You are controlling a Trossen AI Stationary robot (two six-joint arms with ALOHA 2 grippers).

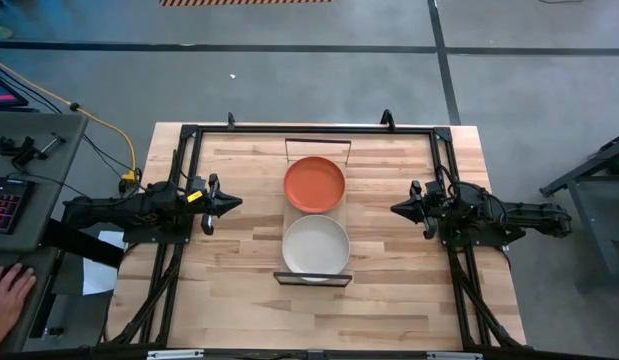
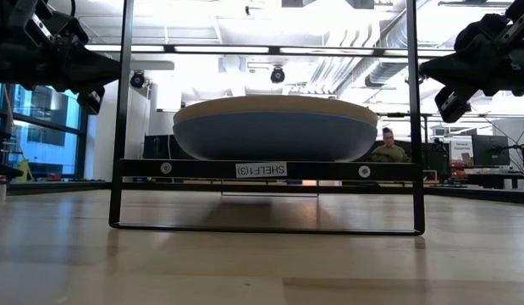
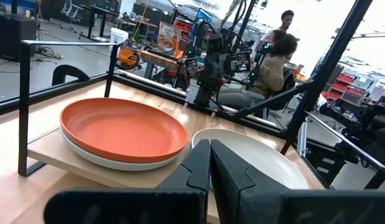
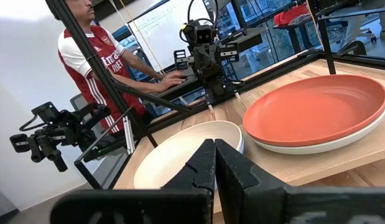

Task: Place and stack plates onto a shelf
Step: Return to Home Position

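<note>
While the left gripper [image 1: 232, 203] and right gripper [image 1: 396, 209] hang closed over the wooden tabletop [image 1: 239, 280], a person [image 2: 388, 149] sits beyond.

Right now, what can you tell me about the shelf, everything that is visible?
The shelf is a narrow light-wood board, raised off the tabletop by thin black wire frames at both short ends; one end bar carries a small white label. It stands level mid-table. Two stacks rest on it: an orange plate on a white plate, and a cream plate on a blue plate. The left tool and right tool, both shut, sit clear of it.
</note>
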